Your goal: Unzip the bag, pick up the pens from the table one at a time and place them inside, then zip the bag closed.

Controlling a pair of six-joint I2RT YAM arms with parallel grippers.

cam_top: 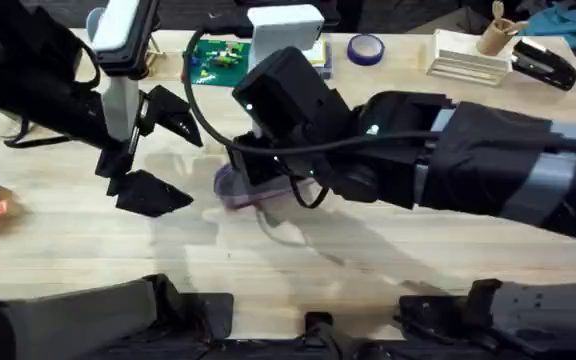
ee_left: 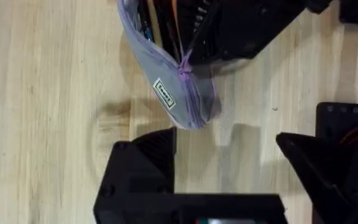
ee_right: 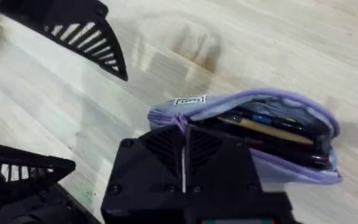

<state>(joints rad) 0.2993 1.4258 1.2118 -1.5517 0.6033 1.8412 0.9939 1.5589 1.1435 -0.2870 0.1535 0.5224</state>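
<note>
While the table (cam_top: 88, 260) spreads broad and bare beneath me, my two arms meet near its middle, and the work has come down to the last step: zipping. My right arm reaches in from the right, and my right gripper (ee_right: 182, 168) is pinched shut on the zipper pull (ee_left: 184, 67) at one end of the bag (ee_left: 166, 87). The bag is held up off the wood by that gripper, a soft lavender pouch whose mouth gapes along most of its length. Inside it I see the pens (ee_right: 272, 127) lying lengthwise, with other slim dark things beside them that I cannot sort out. No pen lies loose on the wood that I can see, so I judge the loading done.

My left gripper (cam_top: 153, 150) hangs just beside the bag's near end, fingers (ee_left: 145, 168) spread wide and holding nothing, clear of the fabric.

Next, as I read it, the pouch needs an anchor. A soft bag will only slide or bunch if the pull is dragged alone. My left fingers should close on the fabric at the end where the pull now sits, then my right should draw the slider steadily along the teeth toward the far end, keeping the pens below the zipper line.
</note>
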